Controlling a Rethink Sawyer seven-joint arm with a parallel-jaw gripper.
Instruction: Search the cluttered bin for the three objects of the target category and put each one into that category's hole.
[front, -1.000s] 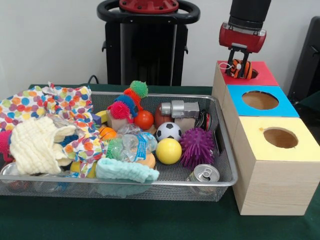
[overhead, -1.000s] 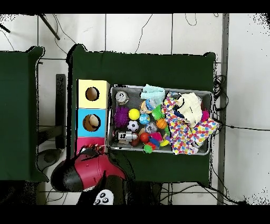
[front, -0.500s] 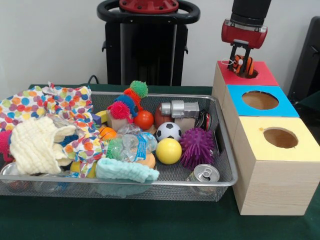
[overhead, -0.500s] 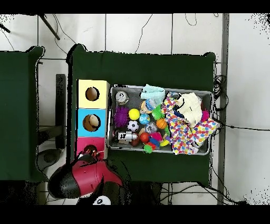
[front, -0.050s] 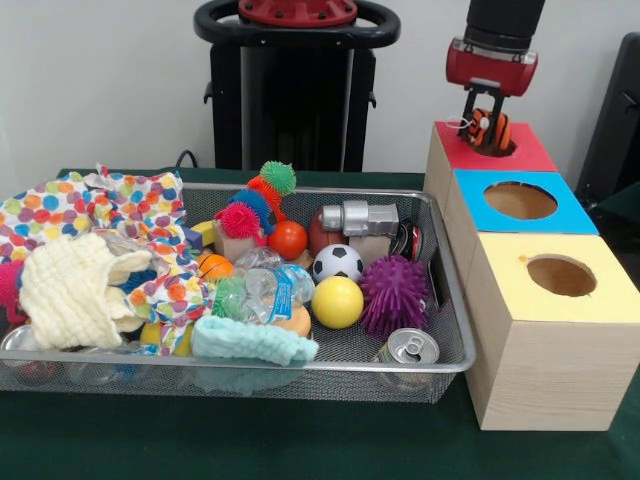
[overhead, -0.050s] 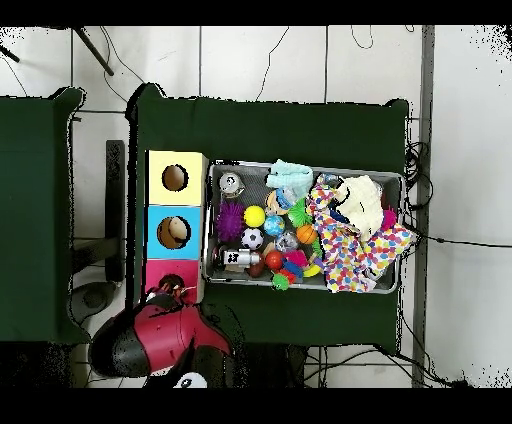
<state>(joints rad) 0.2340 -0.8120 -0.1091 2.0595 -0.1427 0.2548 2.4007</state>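
Green cloth covers the table (front, -0.050s: 300, 450), with a mesh bin (front, -0.050s: 452, 330) of toys beside three wooden boxes. Above the red box (front, -0.050s: 520, 150), the gripper (front, -0.050s: 485, 128) pinches an orange striped toy (front, -0.050s: 492, 128) just over that box's hole (overhead, -0.050s: 171, 284), fingers closed on it.

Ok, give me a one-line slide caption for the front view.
Sawyer's gripper holds an orange striped toy over the red box's hole, beside a cluttered wire bin.
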